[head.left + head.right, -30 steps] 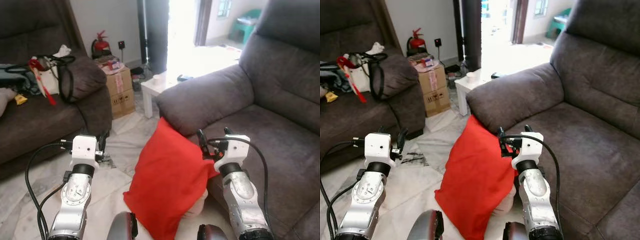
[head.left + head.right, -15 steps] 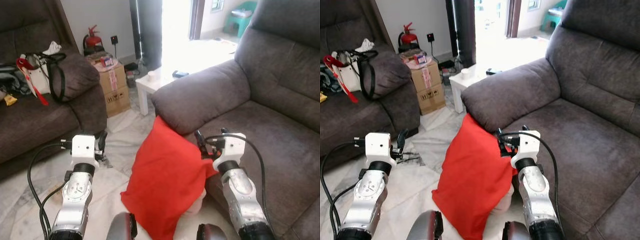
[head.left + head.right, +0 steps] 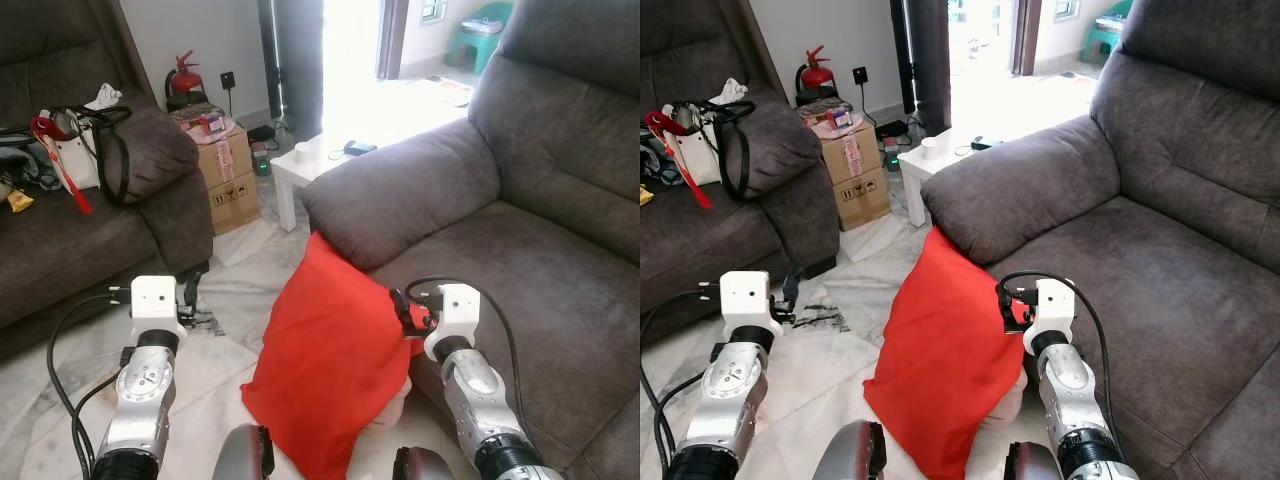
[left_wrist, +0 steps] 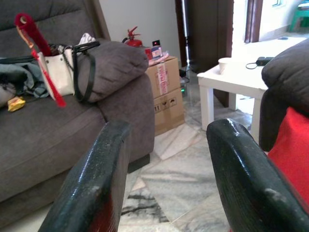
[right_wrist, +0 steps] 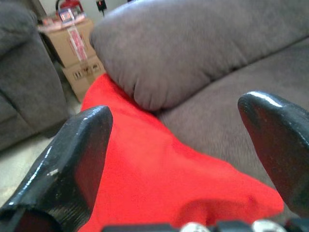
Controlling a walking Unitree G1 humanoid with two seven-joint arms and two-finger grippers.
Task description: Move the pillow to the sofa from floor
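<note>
A red pillow [image 3: 328, 365] stands on the marble floor, leaning against the front of the grey sofa [image 3: 540, 250] below its armrest [image 3: 400, 195]. My right gripper [image 3: 403, 306] is at the pillow's upper right edge, over the sofa seat's front. In the right wrist view this gripper [image 5: 176, 111] is open wide, with the pillow [image 5: 154, 169] just beneath its fingers and not clasped. My left gripper [image 3: 188, 288] hangs over the floor to the pillow's left. The left wrist view shows the left gripper [image 4: 171, 128] open with nothing between its fingers.
A second dark sofa [image 3: 70, 240] with a white bag [image 3: 85, 150] stands at the left. Behind are a cardboard box [image 3: 235, 175], a fire extinguisher [image 3: 185, 80] and a white side table [image 3: 315, 165] with a cup. Bare marble floor [image 3: 240, 280] lies between the sofas.
The camera has shifted slightly. Both grippers have sunk a little lower. The pillow leans where it did.
</note>
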